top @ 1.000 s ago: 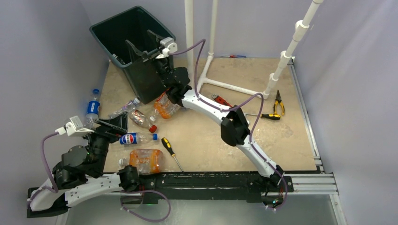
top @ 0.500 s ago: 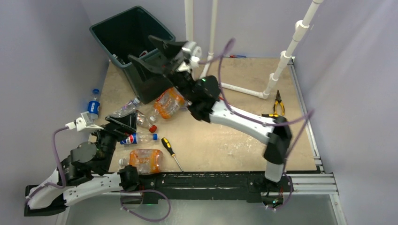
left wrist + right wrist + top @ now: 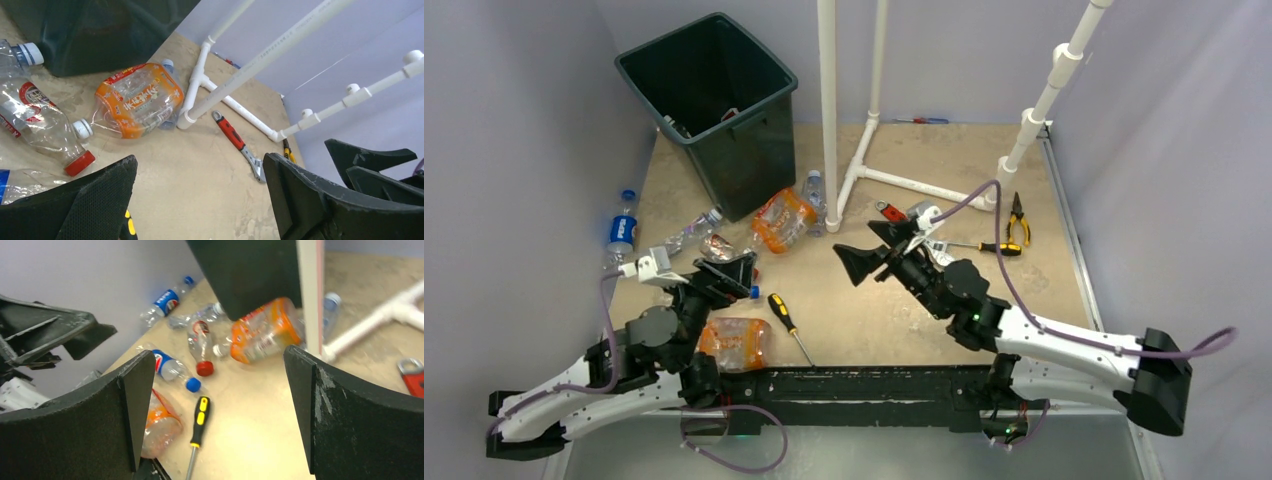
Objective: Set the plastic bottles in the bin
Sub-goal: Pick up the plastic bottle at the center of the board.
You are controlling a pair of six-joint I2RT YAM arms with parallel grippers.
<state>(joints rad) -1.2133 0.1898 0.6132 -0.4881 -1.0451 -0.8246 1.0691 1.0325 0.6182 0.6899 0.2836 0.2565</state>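
Note:
The dark bin [image 3: 662, 62] stands at the back left, its wall [image 3: 250, 270] close ahead in the right wrist view. Plastic bottles lie in front of it: an orange-labelled one [image 3: 782, 220] [image 3: 137, 100] [image 3: 265, 332], a red-capped one [image 3: 35, 120] [image 3: 200, 345], a Pepsi one [image 3: 172, 370] and a far-left Pepsi one [image 3: 621, 232]. A second orange bottle [image 3: 736, 340] lies near the front edge. My left gripper [image 3: 727, 275] [image 3: 200, 200] hangs open over the Pepsi bottle. My right gripper [image 3: 872, 248] [image 3: 220, 410] is open above bare table, holding nothing.
A yellow-and-black screwdriver [image 3: 789, 325] [image 3: 200, 422] lies beside the near orange bottle. A red wrench [image 3: 240, 145] and white PVC pipes [image 3: 827, 110] stand right of the bin. Pliers [image 3: 1018, 218] and another screwdriver [image 3: 996, 248] lie at the right.
My right arm has drawn back from over the bin and dropped to mid-table, still open. My left gripper has slid right, over the Pepsi bottle.

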